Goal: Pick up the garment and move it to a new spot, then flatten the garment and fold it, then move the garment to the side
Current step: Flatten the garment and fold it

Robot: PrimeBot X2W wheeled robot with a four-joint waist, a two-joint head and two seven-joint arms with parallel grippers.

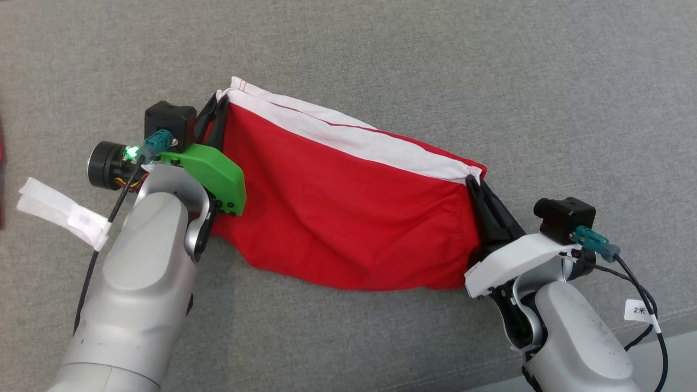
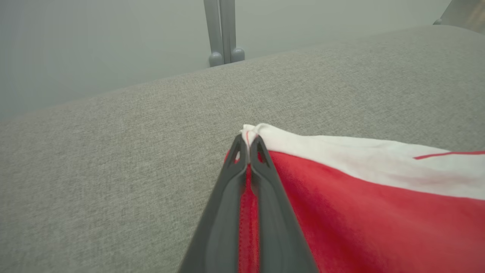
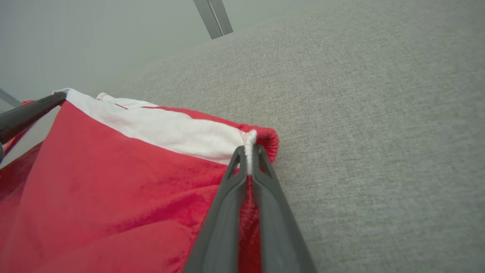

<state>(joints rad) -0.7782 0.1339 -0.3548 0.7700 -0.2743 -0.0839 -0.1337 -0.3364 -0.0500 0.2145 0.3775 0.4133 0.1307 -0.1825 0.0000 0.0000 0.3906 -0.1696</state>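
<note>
A red garment (image 1: 337,212) with a white band along its far edge is stretched between both grippers over the grey fabric surface (image 1: 490,71). My left gripper (image 1: 220,100) is shut on the garment's upper left corner; in the left wrist view the garment (image 2: 379,204) is pinched between that gripper's (image 2: 248,142) closed tips. My right gripper (image 1: 472,182) is shut on the garment's right corner, and in the right wrist view the garment's (image 3: 113,182) white seam sits between the closed tips of the right gripper (image 3: 248,151). The lower red part sags toward the surface.
A white paper tag (image 1: 54,209) hangs off the left arm's cable. A dark red strip (image 1: 1,152) shows at the far left edge. The surface's front edge (image 1: 653,337) runs at the lower right. Metal posts (image 2: 223,34) stand beyond the far edge.
</note>
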